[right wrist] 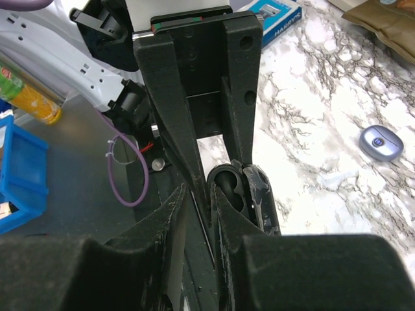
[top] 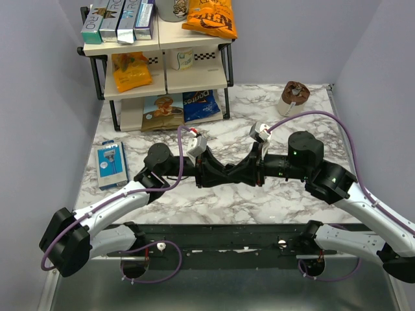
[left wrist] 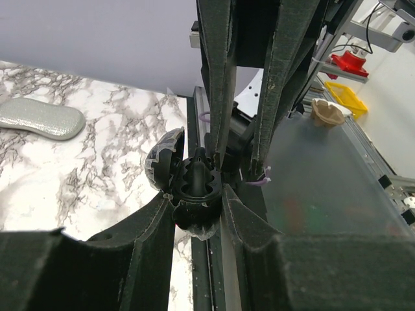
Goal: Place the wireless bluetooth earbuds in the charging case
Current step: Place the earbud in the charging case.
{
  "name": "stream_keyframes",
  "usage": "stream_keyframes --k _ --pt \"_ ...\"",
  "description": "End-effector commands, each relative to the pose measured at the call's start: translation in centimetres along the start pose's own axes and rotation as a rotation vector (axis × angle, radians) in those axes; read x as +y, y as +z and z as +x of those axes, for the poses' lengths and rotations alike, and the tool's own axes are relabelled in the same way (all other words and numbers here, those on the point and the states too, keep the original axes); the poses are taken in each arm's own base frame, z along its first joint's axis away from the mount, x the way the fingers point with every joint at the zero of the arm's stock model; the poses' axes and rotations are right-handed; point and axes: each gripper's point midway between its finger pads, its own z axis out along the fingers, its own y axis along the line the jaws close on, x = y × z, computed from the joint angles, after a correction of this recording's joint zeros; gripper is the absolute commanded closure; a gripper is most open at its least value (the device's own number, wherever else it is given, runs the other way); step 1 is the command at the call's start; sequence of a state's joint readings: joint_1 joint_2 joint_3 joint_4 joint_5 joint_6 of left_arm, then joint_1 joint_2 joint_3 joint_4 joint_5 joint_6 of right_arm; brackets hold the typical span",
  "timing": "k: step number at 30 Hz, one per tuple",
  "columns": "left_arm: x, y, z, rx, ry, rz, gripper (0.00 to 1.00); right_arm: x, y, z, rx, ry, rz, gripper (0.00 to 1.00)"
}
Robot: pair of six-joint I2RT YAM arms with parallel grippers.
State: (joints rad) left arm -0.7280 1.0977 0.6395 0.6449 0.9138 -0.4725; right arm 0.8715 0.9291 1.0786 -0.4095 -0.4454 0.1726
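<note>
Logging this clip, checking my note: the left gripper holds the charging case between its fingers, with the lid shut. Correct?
Not quite: the lid is open, not shut. The left wrist view shows it swung aside, leaving the sockets of the charging case bare. The rest stands: the left gripper holds the case between its fingers.

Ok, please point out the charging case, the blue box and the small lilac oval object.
charging case (left wrist: 194,188): left wrist view, its open black base.
blue box (top: 110,165): top external view, its front face.
lilac oval object (right wrist: 381,141): right wrist view, its top.
</note>
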Motion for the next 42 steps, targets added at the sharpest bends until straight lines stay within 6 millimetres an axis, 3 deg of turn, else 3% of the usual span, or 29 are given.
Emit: stream_keyframes --k 1,11,19,32,42 --pt "-1.0 0.1 -1.5 -0.019 0.058 0.028 1.0 -0.4 -0.3 -0.2 0.006 0.013 0.044 0.7" --pt "-1.0 0.2 -1.2 -0.007 0.055 0.029 1.0 -1.2 -0.6 -1.2 -0.043 0.008 0.102 0.66" --pt "-1.2 0.2 -1.5 -0.018 0.072 0.034 1.0 -2.2 -0.2 -0.1 -0.013 0.016 0.136 0.66" --pt "-1.4 0.1 -2.4 -0.046 0.102 0.017 1.0 -2.0 0.4 1.8 0.06 0.029 0.102 0.68" --pt "-1.4 -0.1 -2.7 -0.059 0.11 0.005 1.0 -2.0 0.6 2.0 0.062 0.041 0.096 0.83"
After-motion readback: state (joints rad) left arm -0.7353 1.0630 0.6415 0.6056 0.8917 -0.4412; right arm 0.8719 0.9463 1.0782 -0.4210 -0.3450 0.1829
